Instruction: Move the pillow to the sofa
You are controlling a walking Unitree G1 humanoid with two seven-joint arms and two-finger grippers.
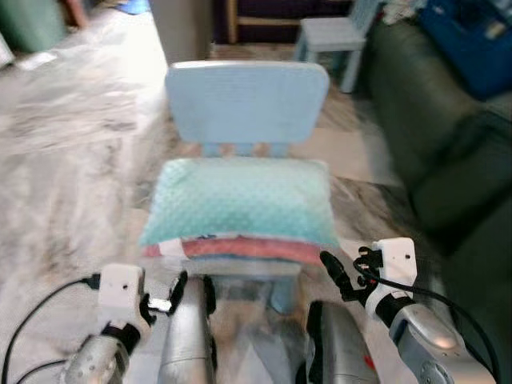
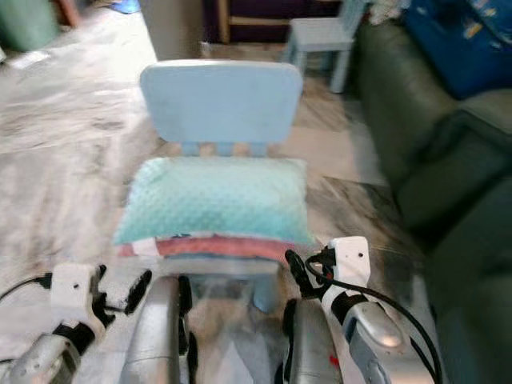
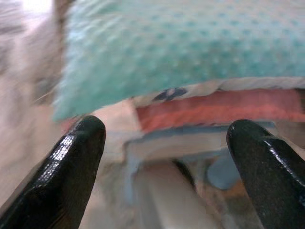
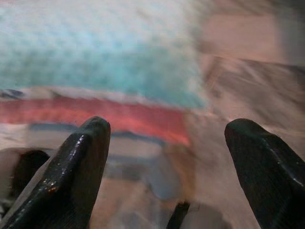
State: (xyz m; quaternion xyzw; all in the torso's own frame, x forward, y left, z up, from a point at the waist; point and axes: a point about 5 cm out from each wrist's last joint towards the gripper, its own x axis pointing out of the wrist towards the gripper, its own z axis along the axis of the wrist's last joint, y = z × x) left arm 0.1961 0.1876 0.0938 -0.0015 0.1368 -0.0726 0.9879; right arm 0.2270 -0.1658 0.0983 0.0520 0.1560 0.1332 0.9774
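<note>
While nothing is yet gripped, the scene is catalogued as follows.

Item, pillow (image 1: pixel 244 200): teal, dotted cover, with a red and white layer seen along its front edge. It is laid flat across the seat of a small light-blue chair (image 1: pixel 246 100), and the seat is overhung at both ends. Whether the red layer belongs to the pillow or is a separate cushion beneath it cannot be told.

Item, sofa (image 1: pixel 448 152): dark green, placed to the robot's right, well apart from the chair. A blue object (image 1: pixel 472 40) is seen on its far end.

Item, left gripper (image 3: pixel 167 157): fingers spread wide, nothing between them, held low, just short of the pillow's front left corner.

Item, right gripper (image 4: pixel 167 157): fingers likewise spread and empty, aimed at the pillow's front right corner.

Hazards noted, as judgement only:
- The chair's seat edge could be caught instead of fabric if the fingers are brought in too low, and the light chair could be dragged or tipped.
- Only the top teal layer could be pinched, so that the red layer is left behind or slid off.
- A soft pillow held at one corner could sag and slip, so both ends are better taken.
- Aim could be misjudged, since both wrist views are blurred.
</note>
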